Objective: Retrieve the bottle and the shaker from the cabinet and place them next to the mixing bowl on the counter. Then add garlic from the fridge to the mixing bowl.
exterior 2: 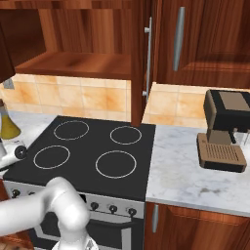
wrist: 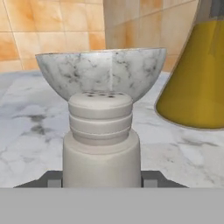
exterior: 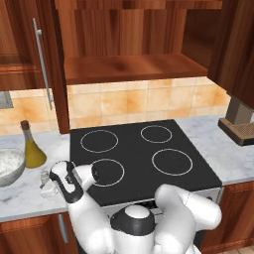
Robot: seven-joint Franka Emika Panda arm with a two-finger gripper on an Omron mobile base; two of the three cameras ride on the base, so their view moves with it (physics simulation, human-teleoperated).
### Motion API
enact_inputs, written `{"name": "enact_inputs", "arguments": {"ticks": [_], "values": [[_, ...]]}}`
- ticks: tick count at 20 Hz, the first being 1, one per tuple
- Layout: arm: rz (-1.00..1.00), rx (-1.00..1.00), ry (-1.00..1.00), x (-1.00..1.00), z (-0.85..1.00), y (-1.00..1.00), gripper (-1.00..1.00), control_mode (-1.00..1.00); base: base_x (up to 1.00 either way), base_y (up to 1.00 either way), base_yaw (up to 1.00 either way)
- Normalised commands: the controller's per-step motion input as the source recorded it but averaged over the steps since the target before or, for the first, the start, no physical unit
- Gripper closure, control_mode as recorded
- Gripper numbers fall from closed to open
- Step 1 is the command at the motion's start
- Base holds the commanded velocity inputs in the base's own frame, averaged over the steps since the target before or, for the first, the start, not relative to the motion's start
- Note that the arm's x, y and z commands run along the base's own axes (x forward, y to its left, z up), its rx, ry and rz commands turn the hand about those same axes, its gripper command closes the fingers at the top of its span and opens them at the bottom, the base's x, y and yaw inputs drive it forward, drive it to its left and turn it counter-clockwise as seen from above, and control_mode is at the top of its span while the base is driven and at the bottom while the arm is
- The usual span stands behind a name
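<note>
The pale grey shaker stands upright between my fingertips, and my gripper is shut on it. Just behind it is the mixing bowl, and the olive-yellow bottle stands to its right. From the left base view, the shaker and gripper hang low over the counter, between the bowl and the stovetop, with the bottle behind them. The cabinet above stands open, its door swung out. The fridge and the garlic are out of view.
The black stovetop with ring marks lies right of the gripper. A coffee machine stands on the right-hand counter. The open cabinet door hangs over the stove's back edge. Tiled wall behind.
</note>
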Motion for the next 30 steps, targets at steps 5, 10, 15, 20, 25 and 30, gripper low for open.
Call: {"name": "enact_inputs", "arguments": {"ticks": [5, 10, 15, 20, 25, 30], "values": [[0.00, 0.00, -0.06, 0.40, -0.05, 0.60, 1.00, -1.00, 0.00, 0.00, 0.00], [0.00, 0.00, -0.04, 0.23, -0.20, 0.62, 1.00, -1.00, 0.00, 0.00, 0.00], [0.00, 0.04, -0.01, -0.06, -0.28, 0.16, 1.00, -1.00, 0.00, 0.00, 0.00], [0.00, 0.05, 0.00, -0.07, -0.23, 0.00, -1.00, -1.00, 0.00, 0.00, 0.00], [0.00, 0.00, 0.00, -0.01, 0.00, 0.00, -1.00, -1.00, 0.00, 0.00, 0.00], [0.00, -0.02, 0.00, -0.11, 0.15, -0.38, -1.00, -1.00, 0.00, 0.00, 0.00]]}}
